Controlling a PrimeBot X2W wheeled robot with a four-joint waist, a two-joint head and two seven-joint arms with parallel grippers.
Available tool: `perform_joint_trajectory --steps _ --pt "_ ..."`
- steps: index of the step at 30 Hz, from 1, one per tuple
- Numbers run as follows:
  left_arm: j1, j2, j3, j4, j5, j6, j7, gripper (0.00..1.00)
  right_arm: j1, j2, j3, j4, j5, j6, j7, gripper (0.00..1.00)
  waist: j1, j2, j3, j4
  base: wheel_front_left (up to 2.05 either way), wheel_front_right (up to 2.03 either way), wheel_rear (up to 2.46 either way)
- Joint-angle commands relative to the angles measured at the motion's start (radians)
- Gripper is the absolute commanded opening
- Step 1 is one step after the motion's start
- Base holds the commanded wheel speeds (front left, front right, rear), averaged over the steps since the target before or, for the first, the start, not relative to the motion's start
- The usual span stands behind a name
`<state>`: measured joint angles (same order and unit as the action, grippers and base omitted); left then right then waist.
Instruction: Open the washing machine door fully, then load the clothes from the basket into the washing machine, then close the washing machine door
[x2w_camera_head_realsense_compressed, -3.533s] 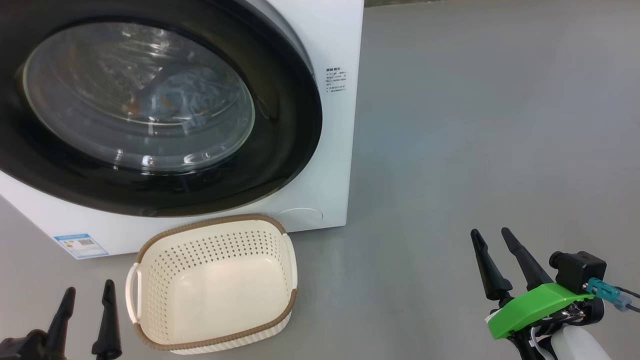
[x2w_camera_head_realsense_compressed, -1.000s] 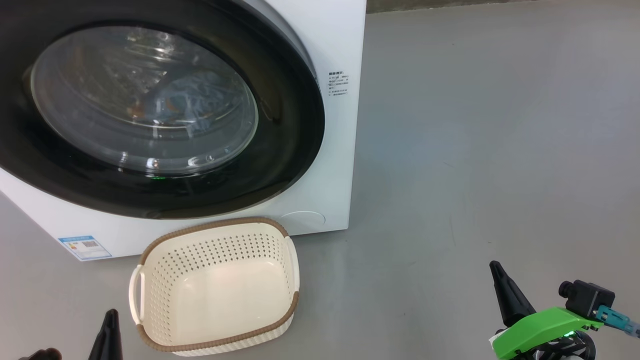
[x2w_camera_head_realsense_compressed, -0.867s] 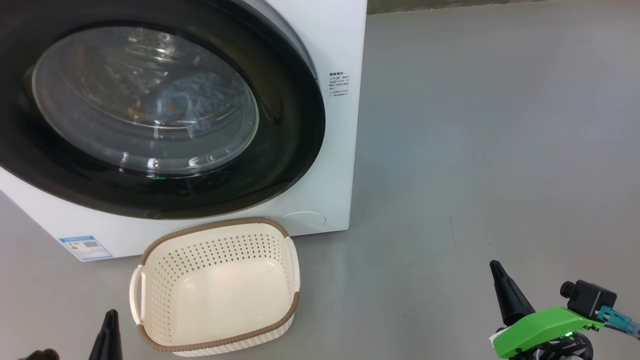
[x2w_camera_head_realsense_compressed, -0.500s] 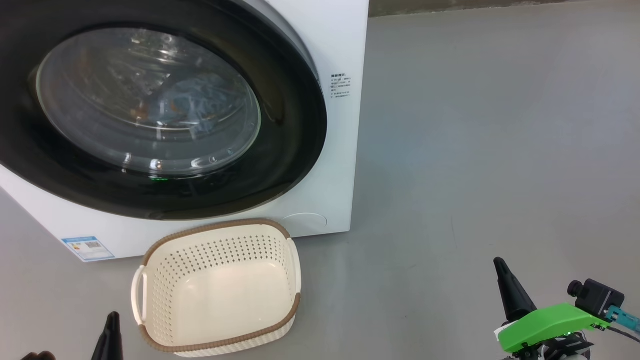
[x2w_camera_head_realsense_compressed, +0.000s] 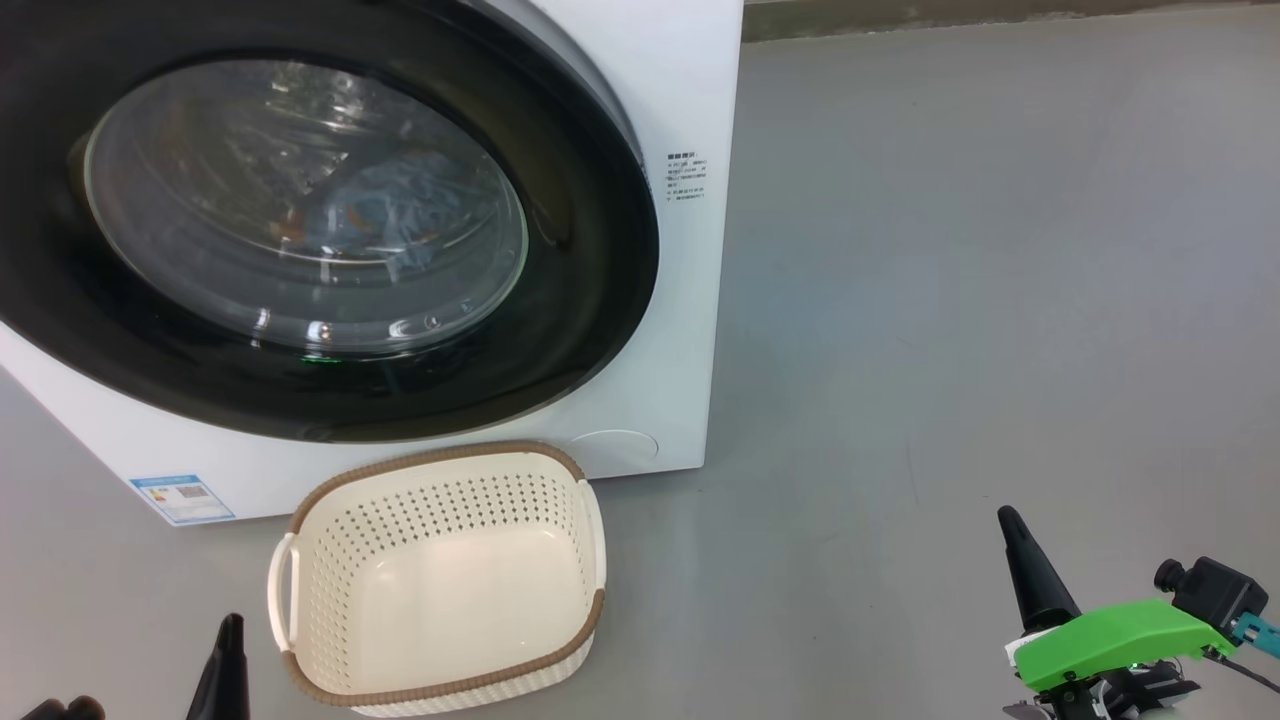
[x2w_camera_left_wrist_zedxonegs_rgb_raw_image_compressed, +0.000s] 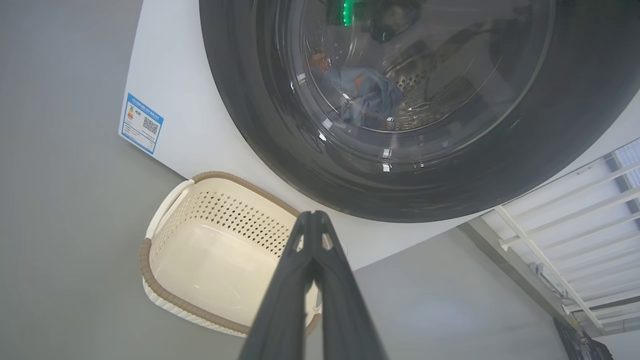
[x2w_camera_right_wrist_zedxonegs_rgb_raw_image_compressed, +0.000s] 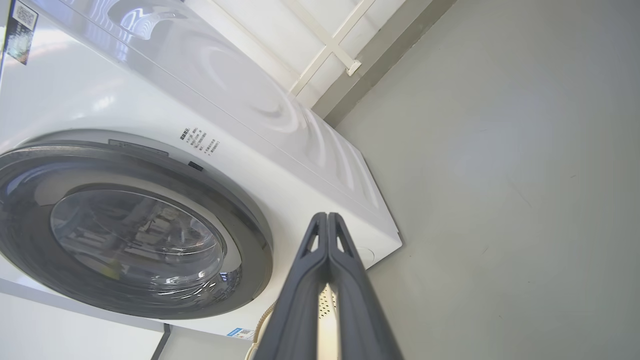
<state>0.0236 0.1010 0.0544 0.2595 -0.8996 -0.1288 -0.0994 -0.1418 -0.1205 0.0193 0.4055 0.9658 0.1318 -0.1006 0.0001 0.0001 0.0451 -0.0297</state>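
The washing machine (x2w_camera_head_realsense_compressed: 690, 90) stands at the upper left, and its glossy black washing machine door (x2w_camera_head_realsense_compressed: 580, 300) lies flush against the front. Through the glass window I see the clothes (x2w_camera_head_realsense_compressed: 390, 215), light blue with orange patches, lying in the drum. The cream basket (x2w_camera_head_realsense_compressed: 440, 460) sits on the floor in front of the machine with nothing in it. My left gripper (x2w_camera_head_realsense_compressed: 228, 660) is shut, low at the basket's left. My right gripper (x2w_camera_head_realsense_compressed: 1025, 570) is shut, far right over bare floor. In the left wrist view the left gripper (x2w_camera_left_wrist_zedxonegs_rgb_raw_image_compressed: 312, 217) points at the door (x2w_camera_left_wrist_zedxonegs_rgb_raw_image_compressed: 250, 125), with the clothes (x2w_camera_left_wrist_zedxonegs_rgb_raw_image_compressed: 367, 97) behind the glass. The right gripper (x2w_camera_right_wrist_zedxonegs_rgb_raw_image_compressed: 326, 217) is closed and holds nothing.
A blue label sticker (x2w_camera_head_realsense_compressed: 182, 497) is on the machine's lower front. Grey floor (x2w_camera_head_realsense_compressed: 950, 300) stretches wide to the right of the machine. A white railing (x2w_camera_left_wrist_zedxonegs_rgb_raw_image_compressed: 565, 215) and a wall base run behind the machine.
Both grippers, open a few seconds ago, are now shut and sit lower in the picture. The camera has drifted slightly, so the whole scene has shifted right and down. Door, basket and clothes are unmoved.
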Motion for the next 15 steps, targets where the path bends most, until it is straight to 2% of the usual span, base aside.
perform_joint_trajectory --steps 1,15 --pt "-0.046 0.008 0.024 -0.019 -0.028 -0.001 0.007 0.0 -0.004 0.0 0.0 -0.033 0.031 0.0 0.007 0.0 -0.0001 -0.0001 -0.001 0.001 0.0 0.0 0.0" --pt "-0.063 -0.004 0.031 -0.018 -0.164 -0.001 0.048 0.0 0.003 0.013 -0.026 -0.058 0.153 -0.001 0.048 0.0 -0.0001 -0.0001 -0.009 0.007 0.0 0.0 0.0"
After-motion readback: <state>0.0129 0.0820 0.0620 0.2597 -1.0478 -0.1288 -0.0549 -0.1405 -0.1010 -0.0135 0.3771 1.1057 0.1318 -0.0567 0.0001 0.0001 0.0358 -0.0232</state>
